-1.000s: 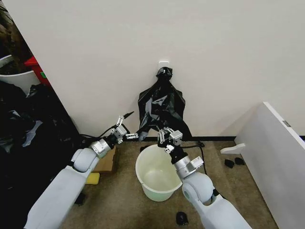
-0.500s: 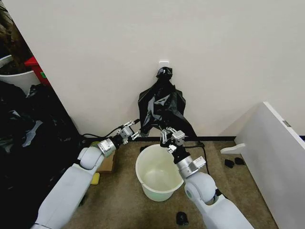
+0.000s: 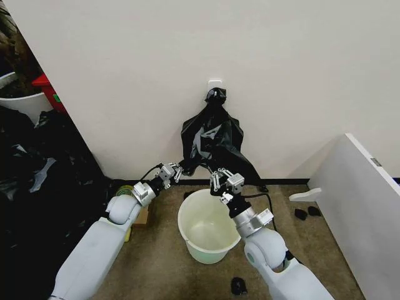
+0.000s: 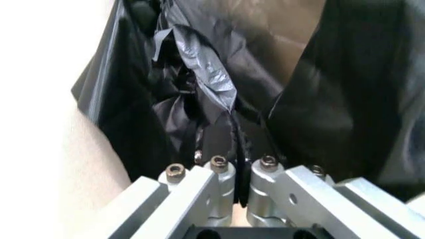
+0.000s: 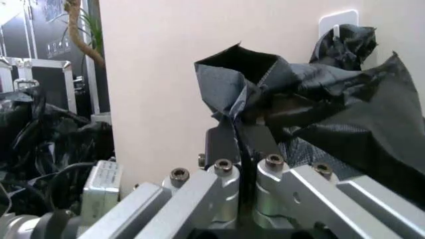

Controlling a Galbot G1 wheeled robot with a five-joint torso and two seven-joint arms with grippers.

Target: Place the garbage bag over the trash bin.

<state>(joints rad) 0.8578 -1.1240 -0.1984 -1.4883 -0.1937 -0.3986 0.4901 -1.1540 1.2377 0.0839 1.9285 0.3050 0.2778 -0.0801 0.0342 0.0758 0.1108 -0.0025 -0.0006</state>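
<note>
1. The garbage bag (image 3: 212, 140) hangs against the wall from a white hook (image 3: 215, 83), just behind the trash bin (image 3: 207, 229) on the floor.
2. The left gripper (image 3: 173, 170) is clamped on the bag's lower left edge.
3. The right gripper (image 3: 223, 180), above the bin's rim, is pinched on the bag's lower edge near the middle.

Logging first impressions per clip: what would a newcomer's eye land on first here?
Probably the black garbage bag, hanging against the pale wall from a knot at a white wall hook. Both grippers are shut on its lower edge: the left gripper at the left corner, the right gripper nearer the middle. Just below stands the cream-white trash bin, open and unlined, on the brown carpet.
</note>
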